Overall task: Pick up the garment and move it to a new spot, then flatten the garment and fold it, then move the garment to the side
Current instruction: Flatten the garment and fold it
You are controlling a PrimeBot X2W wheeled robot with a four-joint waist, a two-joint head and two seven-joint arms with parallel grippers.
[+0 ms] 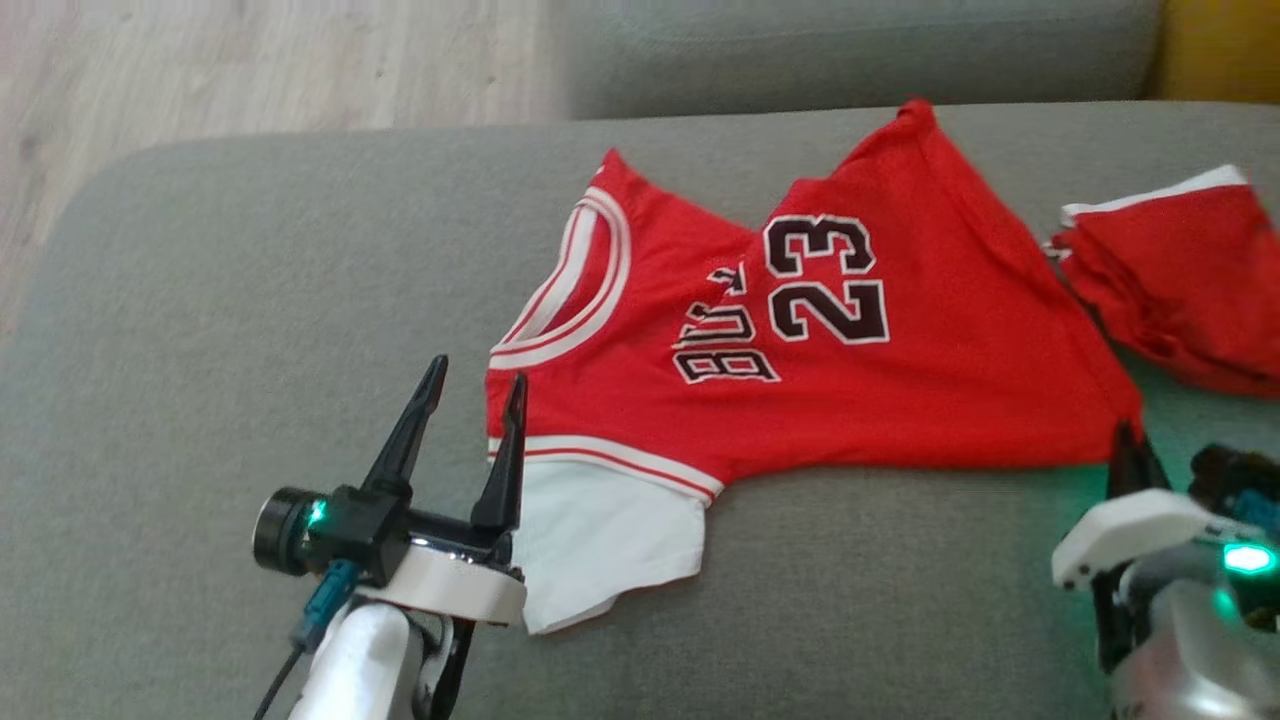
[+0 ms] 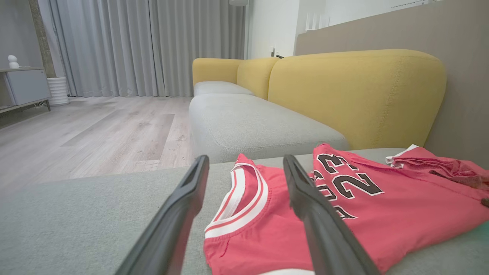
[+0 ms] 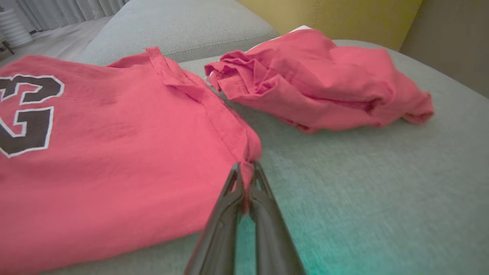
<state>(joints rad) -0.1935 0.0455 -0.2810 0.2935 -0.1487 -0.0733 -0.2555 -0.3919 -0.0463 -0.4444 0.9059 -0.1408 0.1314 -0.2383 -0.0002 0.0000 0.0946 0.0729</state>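
Note:
The garment (image 1: 860, 380) is a red jersey with a black "23", white trim and a white sleeve, spread on the grey sofa seat (image 1: 250, 300). My right gripper (image 1: 1128, 435) is shut on the jersey's near right hem corner; the right wrist view shows its fingers (image 3: 229, 202) pinching a fold of the red garment (image 3: 114, 152). My left gripper (image 1: 475, 385) stands open at the jersey's left shoulder edge, fingers just off the cloth. In the left wrist view the collar of the garment (image 2: 244, 198) lies between the open fingers (image 2: 183, 202).
A second red crumpled cloth (image 1: 1180, 290) lies just right of the jersey, seen as a bunched heap (image 3: 324, 84) in the right wrist view. Yellow backrest cushions (image 2: 355, 91) rise behind the seat. Wooden floor (image 1: 200, 70) lies beyond the seat's left edge.

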